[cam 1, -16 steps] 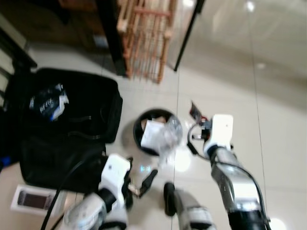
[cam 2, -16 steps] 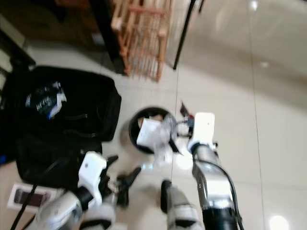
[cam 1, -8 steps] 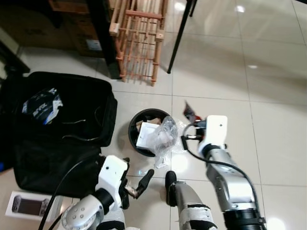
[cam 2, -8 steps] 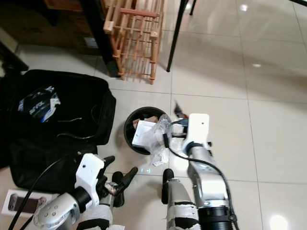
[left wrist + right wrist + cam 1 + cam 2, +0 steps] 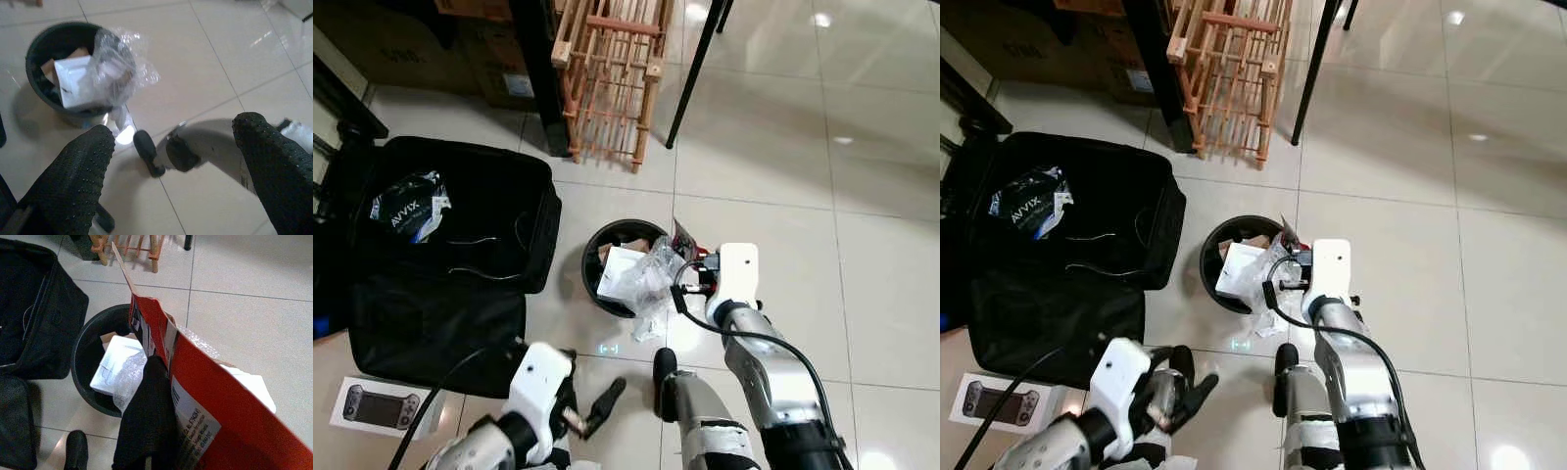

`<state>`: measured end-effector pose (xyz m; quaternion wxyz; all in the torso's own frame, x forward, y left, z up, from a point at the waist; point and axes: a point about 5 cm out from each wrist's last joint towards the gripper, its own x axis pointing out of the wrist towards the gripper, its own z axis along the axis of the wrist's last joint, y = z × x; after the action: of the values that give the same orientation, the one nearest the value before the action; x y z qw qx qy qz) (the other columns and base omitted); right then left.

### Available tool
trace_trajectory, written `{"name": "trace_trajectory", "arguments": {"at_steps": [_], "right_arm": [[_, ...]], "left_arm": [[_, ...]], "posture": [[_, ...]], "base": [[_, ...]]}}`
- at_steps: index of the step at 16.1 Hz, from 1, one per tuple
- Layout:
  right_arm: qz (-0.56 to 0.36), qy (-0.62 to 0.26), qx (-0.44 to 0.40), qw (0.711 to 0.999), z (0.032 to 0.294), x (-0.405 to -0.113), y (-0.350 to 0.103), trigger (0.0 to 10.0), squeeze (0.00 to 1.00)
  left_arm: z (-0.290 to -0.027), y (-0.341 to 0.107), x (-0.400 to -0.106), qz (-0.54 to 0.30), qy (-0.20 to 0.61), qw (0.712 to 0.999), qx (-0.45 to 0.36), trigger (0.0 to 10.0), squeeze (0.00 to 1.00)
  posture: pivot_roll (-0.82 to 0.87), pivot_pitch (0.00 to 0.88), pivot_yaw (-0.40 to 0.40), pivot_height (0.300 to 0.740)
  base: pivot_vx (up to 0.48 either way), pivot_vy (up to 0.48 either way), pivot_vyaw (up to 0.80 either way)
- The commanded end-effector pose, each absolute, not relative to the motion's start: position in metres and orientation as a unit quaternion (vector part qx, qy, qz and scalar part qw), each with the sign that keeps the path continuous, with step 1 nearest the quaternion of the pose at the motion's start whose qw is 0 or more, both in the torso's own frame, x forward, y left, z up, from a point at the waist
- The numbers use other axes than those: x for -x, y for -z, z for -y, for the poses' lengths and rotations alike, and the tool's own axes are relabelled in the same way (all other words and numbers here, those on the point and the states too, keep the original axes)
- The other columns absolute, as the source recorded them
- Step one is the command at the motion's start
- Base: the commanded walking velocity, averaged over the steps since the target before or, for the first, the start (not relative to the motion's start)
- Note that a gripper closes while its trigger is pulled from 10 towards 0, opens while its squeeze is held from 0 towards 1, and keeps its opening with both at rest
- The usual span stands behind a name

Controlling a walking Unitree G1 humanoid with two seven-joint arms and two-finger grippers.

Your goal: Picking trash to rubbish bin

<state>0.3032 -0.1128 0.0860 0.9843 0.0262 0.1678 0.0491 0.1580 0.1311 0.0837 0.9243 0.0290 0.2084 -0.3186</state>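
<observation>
Right tool (image 5: 690, 262) grips red carton (image 5: 205, 396), seemingly over bin (image 5: 592, 264) rim; left tool (image 5: 176, 161) wide

Sitting upright on floor tiles: round black bin (image 5: 595, 279), stuffed with white box (image 5: 620, 271) and crinkled clear plastic (image 5: 653, 274) spilling over rim. Hanging just beside rim: flat red carton (image 5: 195, 396), tilted.
</observation>
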Motion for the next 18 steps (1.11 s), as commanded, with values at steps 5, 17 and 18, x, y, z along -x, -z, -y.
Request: {"name": "trace_trajectory", "arguments": {"at_steps": [5, 17, 18], "right_arm": [[-0.184, -0.073, -0.025, 0.98, 0.105, -0.318, -0.078, 10.0, 0.0], [-0.251, -0.113, -0.046, 0.96, 0.069, -0.338, -0.059, 10.0, 0.0], [-0.25, -0.118, -0.046, 0.96, 0.065, -0.339, -0.06, 10.0, 0.0]], "left_arm": [[-0.135, -0.077, -0.144, -0.24, 0.324, 0.915, -0.028, 10.0, 0.0], [-0.148, -0.07, -0.131, -0.26, 0.296, 0.918, -0.05, 10.0, 0.0], [-0.149, -0.069, -0.13, -0.261, 0.292, 0.919, -0.052, 10.0, 0.0]], "posture": [[0.17, 0.559, -0.036, 0.74], [0.2, 0.619, -0.049, 0.74], [0.2, 0.622, -0.051, 0.74]], "base": [[0.0, 0.0, 0.0], [0.0, 0.0, 0.0], [0.0, 0.0, 0.0]]}}
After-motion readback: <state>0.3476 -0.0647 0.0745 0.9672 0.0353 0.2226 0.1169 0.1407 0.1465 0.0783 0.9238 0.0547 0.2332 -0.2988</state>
